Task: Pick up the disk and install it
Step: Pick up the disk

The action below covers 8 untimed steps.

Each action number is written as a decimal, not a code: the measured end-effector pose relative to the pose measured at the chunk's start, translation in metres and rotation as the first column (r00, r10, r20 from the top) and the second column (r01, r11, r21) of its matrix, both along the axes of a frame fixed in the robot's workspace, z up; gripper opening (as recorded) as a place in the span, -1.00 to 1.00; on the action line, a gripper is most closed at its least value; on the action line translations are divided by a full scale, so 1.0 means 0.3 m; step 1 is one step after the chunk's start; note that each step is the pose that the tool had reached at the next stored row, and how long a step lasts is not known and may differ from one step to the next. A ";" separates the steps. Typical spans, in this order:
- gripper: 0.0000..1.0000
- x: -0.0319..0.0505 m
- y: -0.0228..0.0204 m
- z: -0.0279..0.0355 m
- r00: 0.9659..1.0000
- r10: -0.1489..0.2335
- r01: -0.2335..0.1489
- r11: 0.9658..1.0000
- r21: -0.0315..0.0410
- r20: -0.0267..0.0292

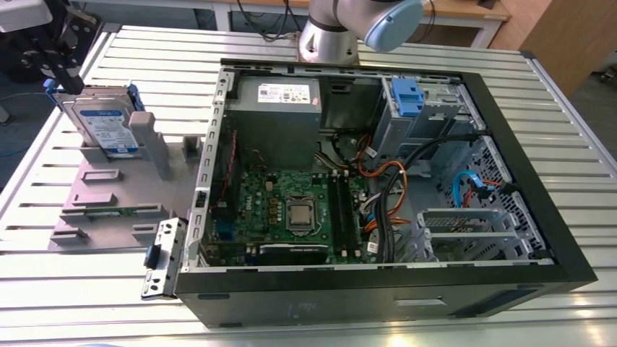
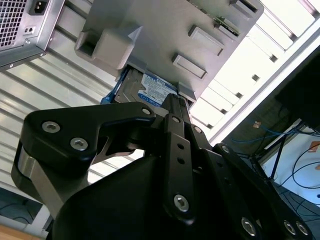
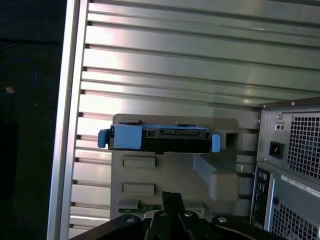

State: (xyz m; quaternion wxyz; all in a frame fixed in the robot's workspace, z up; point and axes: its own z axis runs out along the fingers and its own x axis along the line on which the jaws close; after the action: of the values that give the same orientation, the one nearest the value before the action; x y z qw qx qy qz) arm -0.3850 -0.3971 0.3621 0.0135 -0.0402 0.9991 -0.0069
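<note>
- Poising gripper (image 3: pixel 171 196) near one upright disk (image 1: pixel 102 123), slotted in one grey fixture (image 1: pixel 106 195) on table (image 1: pixel 144 43).
- Showing jaws closed together, gripping nothing.
- Counting one open computer case (image 1: pixel 386 296) beside.

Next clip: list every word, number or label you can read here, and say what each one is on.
No text here can be read.
Blue-and-white label on the disk: print too small.
White sticker on the power supply: too small.
Strip label on the computer case: blurred.
</note>
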 end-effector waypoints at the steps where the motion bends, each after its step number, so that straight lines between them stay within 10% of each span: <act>1: -0.79 0.000 0.000 0.000 1.000 0.002 -0.002 1.000 0.000 0.000; 8: -0.79 0.000 0.000 0.000 1.000 0.015 -0.015 1.000 0.000 0.000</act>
State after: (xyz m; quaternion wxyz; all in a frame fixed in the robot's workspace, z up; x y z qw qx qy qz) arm -0.3851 -0.3971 0.3621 0.0136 -0.0477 0.9987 -0.0068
